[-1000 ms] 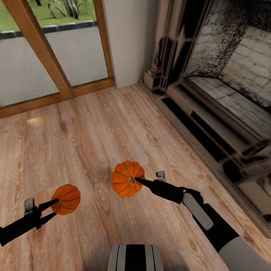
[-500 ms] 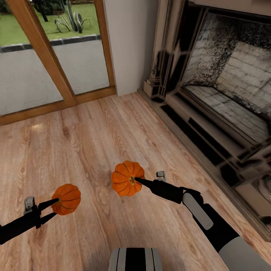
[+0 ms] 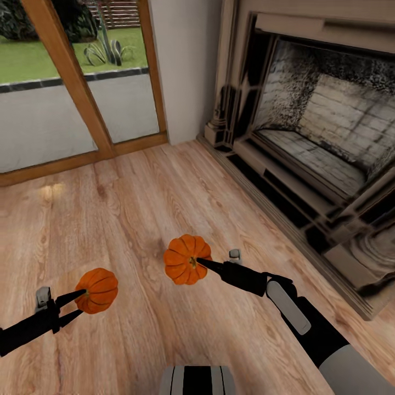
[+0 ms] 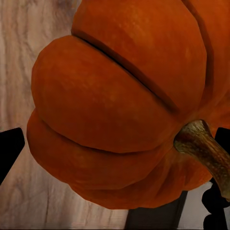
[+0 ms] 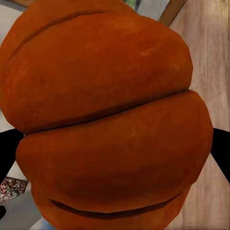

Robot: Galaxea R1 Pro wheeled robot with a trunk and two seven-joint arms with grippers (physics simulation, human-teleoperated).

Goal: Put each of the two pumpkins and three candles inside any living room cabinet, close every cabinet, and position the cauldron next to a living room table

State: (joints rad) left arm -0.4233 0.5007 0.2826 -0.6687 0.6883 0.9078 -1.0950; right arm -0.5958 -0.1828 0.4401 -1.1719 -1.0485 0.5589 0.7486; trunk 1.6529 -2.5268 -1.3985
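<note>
The robot stands on a wooden floor (image 3: 137, 208), and each arm carries one pumpkin above it. I take the fireplace (image 3: 307, 137) as the landmark. It is a pale stone surround with a sooty brick inside, and it runs along the wall at the robot's right.

The right gripper (image 3: 198, 263) is clamped on the pumpkin nearer to the fireplace (image 3: 186, 259); its black fingers close at the stem side, and this pumpkin hangs in the air, well apart from the hearth edge. In the right wrist view this pumpkin (image 5: 108, 115) sits between the two dark fingertips.

The left gripper (image 3: 82, 301) is clamped on the pumpkin farther from the fireplace (image 3: 97, 289), with one finger above and one below its side. The left wrist view shows this pumpkin (image 4: 120, 100) very near, with its brown stem (image 4: 203, 146).

Away from the fireplace, past a white wall corner (image 3: 184, 66), there is a glass door with a wooden frame (image 3: 71, 82).
</note>
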